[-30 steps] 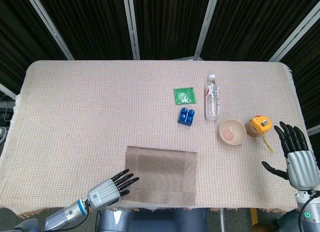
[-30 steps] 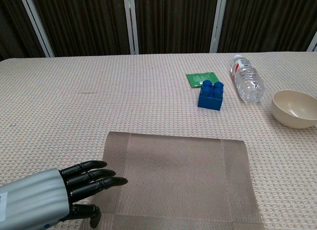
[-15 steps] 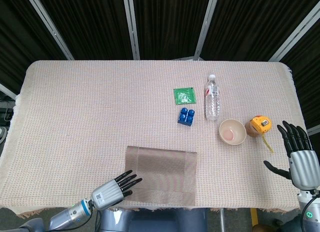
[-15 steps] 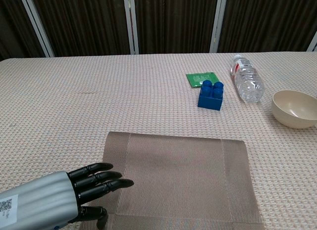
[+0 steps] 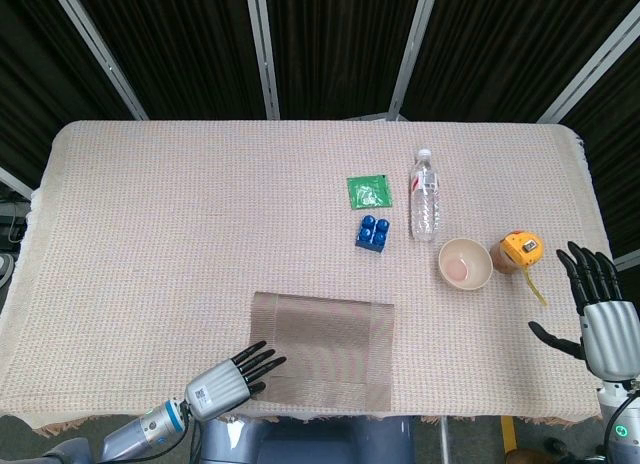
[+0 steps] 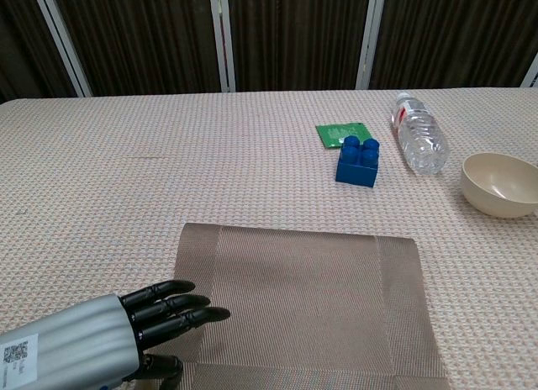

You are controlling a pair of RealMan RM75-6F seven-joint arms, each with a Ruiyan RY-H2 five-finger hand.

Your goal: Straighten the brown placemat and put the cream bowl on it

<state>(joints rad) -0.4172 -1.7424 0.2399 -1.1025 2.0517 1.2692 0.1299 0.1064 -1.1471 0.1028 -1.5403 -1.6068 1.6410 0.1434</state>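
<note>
Placemat point(image 5: 323, 351) lies flat at the near edge of a table point(image 5: 180, 224) under woven beige cloth, dark curtains behind. Only the head view shows the right hand point(image 5: 603, 319), fingers spread and holding nothing, over the table's right edge, and a yellow tape measure point(image 5: 522, 251) beside the cream bowl point(image 5: 464, 263). The mat is brown weave with side bands. The left hand point(image 6: 126, 331) holds nothing, fingers straight over the mat's near left corner
</note>
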